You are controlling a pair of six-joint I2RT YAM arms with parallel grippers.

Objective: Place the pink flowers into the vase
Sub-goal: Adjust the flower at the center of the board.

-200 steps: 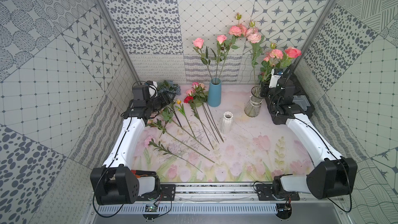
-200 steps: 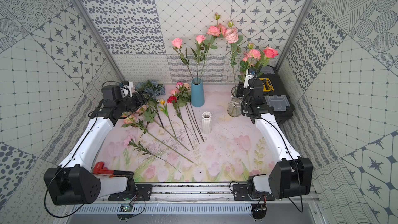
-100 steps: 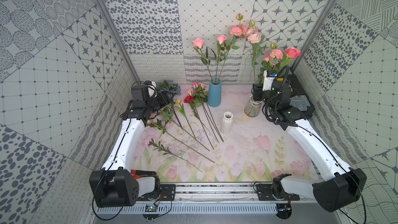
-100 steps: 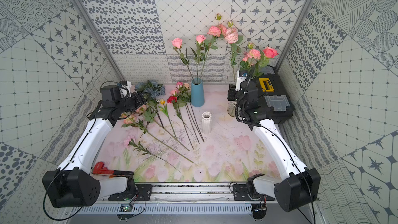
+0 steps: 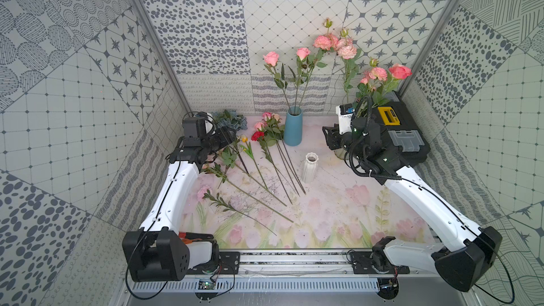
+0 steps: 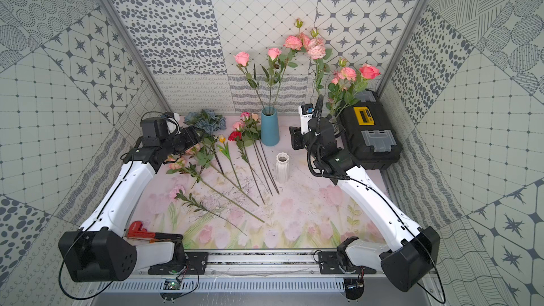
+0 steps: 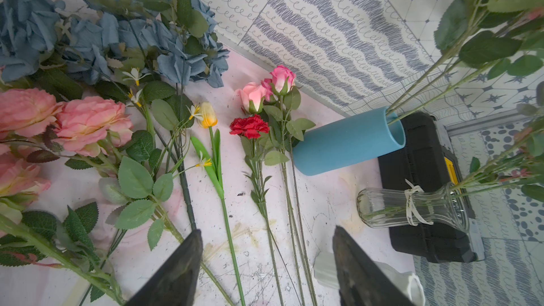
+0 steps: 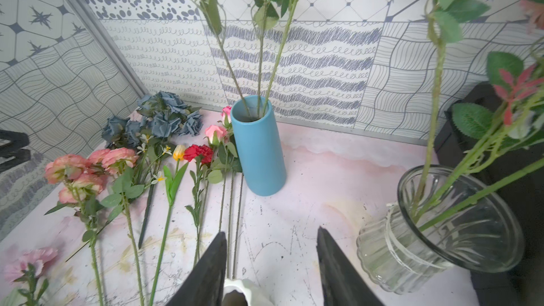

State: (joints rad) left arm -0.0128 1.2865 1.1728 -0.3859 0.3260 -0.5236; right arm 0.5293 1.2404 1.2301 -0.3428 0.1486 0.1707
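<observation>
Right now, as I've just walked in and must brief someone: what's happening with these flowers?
Two robot arms are putting pink flowers into vases. Some stand in the blue vase and the glass vase; others lie on the mat. The left gripper hangs open over those; the right gripper is open, empty, near the white ribbed vase.

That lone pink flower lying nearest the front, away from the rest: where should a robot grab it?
Probably the bare stem below the leaves, coming straight down from above with the jaws across it. The flower lies flat and alone, so the thin stem is free on both sides. The soft bloom would likely crush.
</observation>
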